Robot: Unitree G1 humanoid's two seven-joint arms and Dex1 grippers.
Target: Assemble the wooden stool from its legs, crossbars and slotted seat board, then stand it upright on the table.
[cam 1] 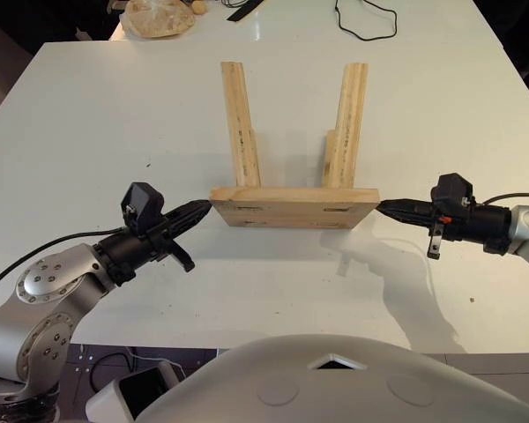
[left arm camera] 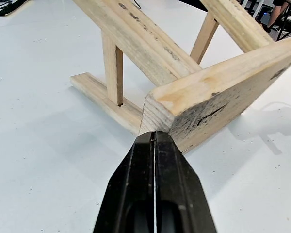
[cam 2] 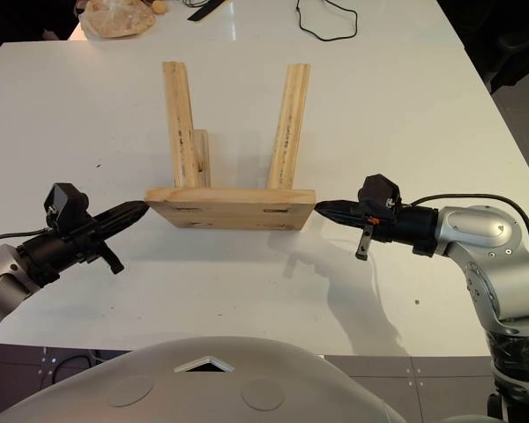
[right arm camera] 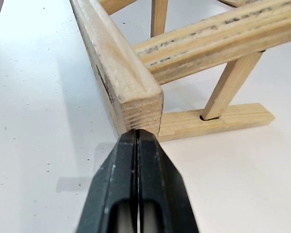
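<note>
Left eye view: the stool (cam 1: 291,167) lies on its side at the centre of the white table (cam 1: 88,115). Its seat board (cam 1: 293,208) stands on edge with the flat face toward the frame bottom, and the legs (cam 1: 241,123) run toward the frame top. A short crossbar (cam 1: 331,157) shows beside the right-hand leg. The left arm enters from the lower left with the elbow bent and the forearm angled up and right. The left gripper (cam 1: 203,210) has its fingers pressed together, tip touching the board's left end. The right arm enters from the right edge with the forearm near level, pointing left. The right gripper (cam 1: 386,208) is likewise closed, tip at the board's right end. A black cable (cam 1: 366,19) and a crinkled bag (cam 1: 159,16) sit at the top edge, well apart from the stool.

Right eye view: same layout. Both tips meet the board's ends at about mid-frame height, and here a crossbar shows beside the left-hand leg.

Left wrist view: the black fingers (left arm camera: 136,194) at bottom centre are closed to a hairline seam, holding nothing. Their tip is against the board's corner, and the board runs off to the upper right. One leg lies flat on the table at left centre and another crosses the upper frame, raised. A crossbar stands upright between them.

Right wrist view: the fingers (right arm camera: 119,194) at bottom centre are closed, seam only. Their tip touches the board's end-grain corner at mid-frame. A leg lies flat on the table at the right, joined by a crossbar to the raised leg above it.
</note>
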